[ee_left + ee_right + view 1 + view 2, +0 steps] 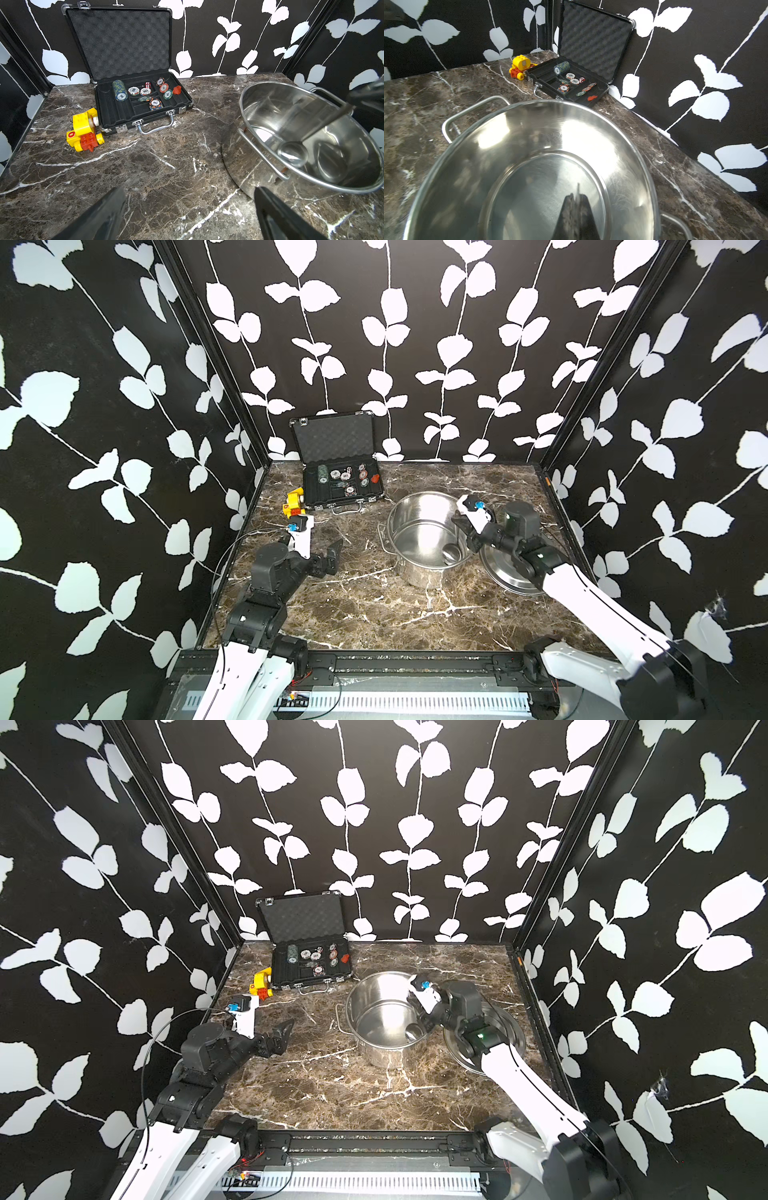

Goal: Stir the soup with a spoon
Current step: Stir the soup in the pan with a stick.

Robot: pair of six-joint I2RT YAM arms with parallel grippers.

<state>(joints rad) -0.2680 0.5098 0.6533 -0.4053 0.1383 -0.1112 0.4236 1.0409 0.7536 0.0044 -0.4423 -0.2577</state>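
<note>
Steel gleams on our right side: the pot [415, 514] stands uncovered on the marble table [353, 614]. Our right claw [576, 197] reaches down over the pot's rim, clamped on the thin handle of the spoon [293, 153]. The spoon slants inside the pot, its small round bowl low near the floor. The lid [509, 578] lies flat just beside the pot, under our right arm. Our left claw [189, 190] hovers over bare table, apart from the pot, jaws wide apart, holding nothing.
</note>
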